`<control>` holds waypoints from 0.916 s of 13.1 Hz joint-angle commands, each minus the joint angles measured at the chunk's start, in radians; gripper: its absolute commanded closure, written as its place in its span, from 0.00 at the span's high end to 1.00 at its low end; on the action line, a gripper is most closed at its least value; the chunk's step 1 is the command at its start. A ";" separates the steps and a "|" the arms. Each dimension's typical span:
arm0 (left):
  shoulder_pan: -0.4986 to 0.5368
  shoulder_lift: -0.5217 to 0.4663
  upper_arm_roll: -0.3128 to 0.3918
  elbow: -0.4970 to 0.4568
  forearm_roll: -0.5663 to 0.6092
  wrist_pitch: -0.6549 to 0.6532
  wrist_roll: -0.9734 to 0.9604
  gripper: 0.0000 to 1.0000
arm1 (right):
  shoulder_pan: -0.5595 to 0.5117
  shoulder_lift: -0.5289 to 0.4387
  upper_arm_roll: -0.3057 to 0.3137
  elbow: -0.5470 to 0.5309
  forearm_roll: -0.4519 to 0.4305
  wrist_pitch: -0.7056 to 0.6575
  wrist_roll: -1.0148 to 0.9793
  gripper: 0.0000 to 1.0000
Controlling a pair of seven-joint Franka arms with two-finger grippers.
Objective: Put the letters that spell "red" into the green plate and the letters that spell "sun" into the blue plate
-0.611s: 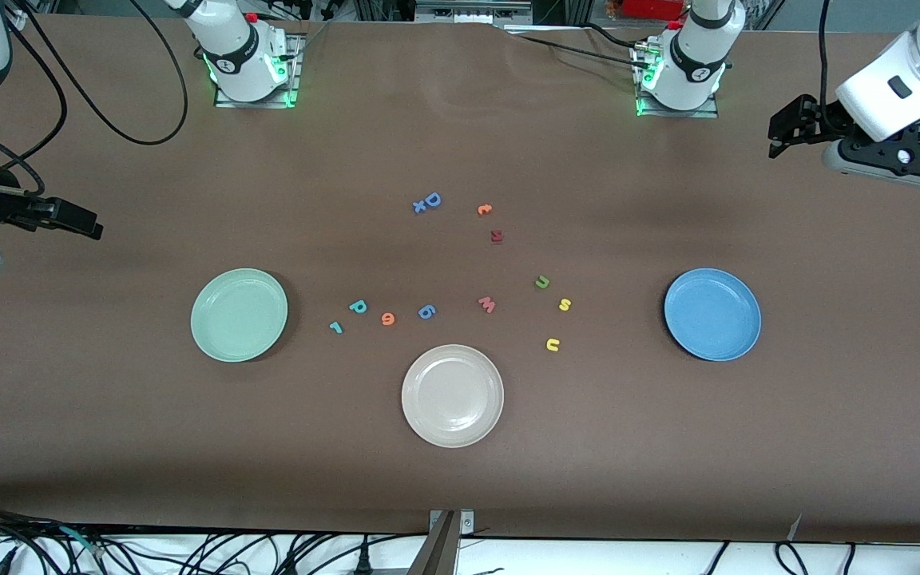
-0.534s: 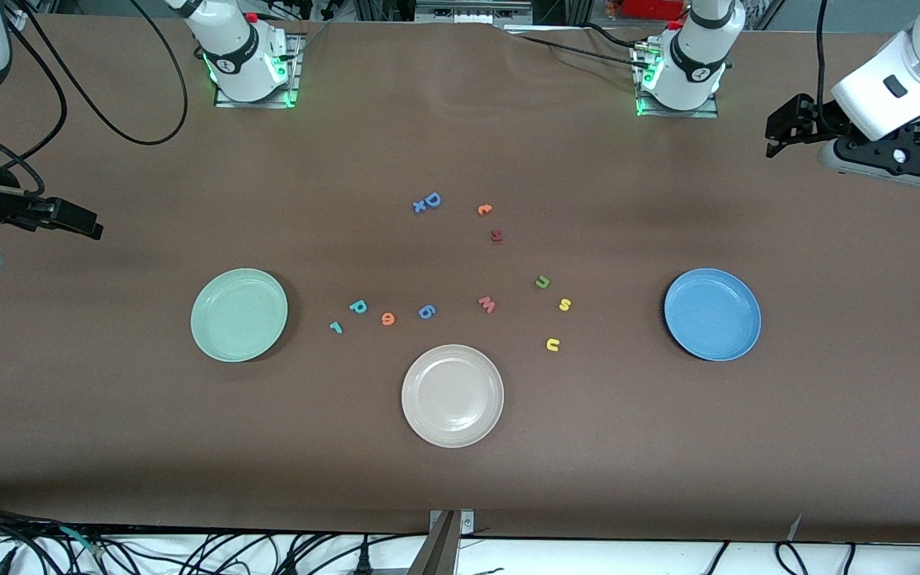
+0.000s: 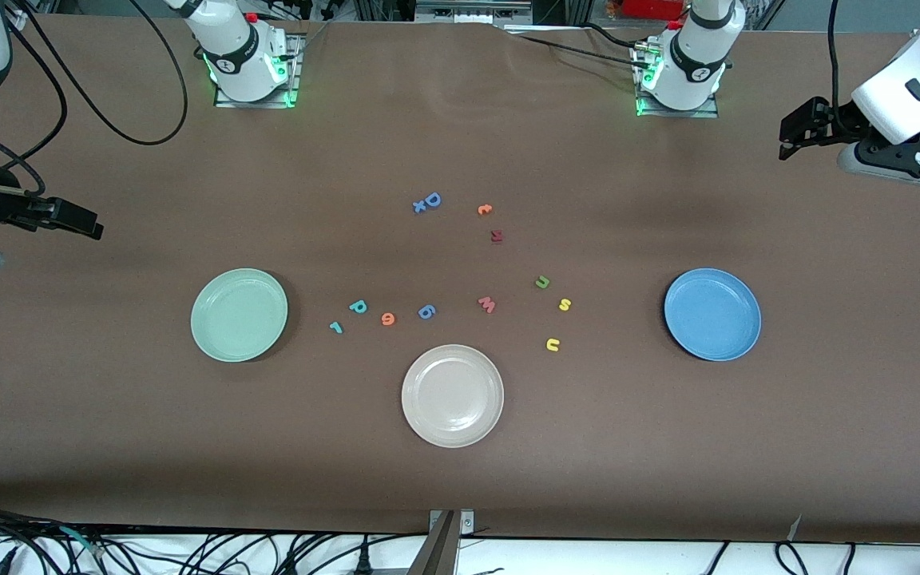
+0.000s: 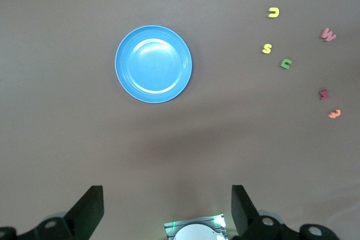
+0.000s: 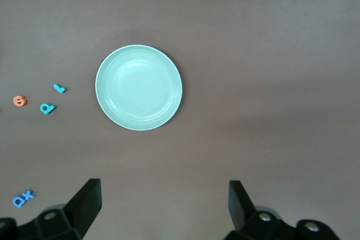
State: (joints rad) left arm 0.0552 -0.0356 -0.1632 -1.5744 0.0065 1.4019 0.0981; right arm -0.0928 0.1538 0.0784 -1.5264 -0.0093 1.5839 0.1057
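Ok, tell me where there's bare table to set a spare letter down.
Bare cloth lies between the beige-white plate and the green plate, and between it and the blue plate, nearer the front camera than the letters. It is crowded above the beige-white plate, from the teal r to the yellow u. All three plates hold nothing.

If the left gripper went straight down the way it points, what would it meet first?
Probably bare table, beside the blue plate on the robot-base side. The open left gripper has nothing else beneath it; depth is uncertain.
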 commanded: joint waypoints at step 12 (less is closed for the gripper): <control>0.006 -0.027 -0.004 0.011 0.003 -0.040 0.005 1.00 | -0.007 0.015 0.006 0.034 0.020 -0.019 -0.015 1.00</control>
State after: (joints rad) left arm 0.0554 -0.0603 -0.1651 -1.5698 0.0065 1.3711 0.0972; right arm -0.0923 0.1539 0.0790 -1.5264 -0.0077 1.5839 0.1056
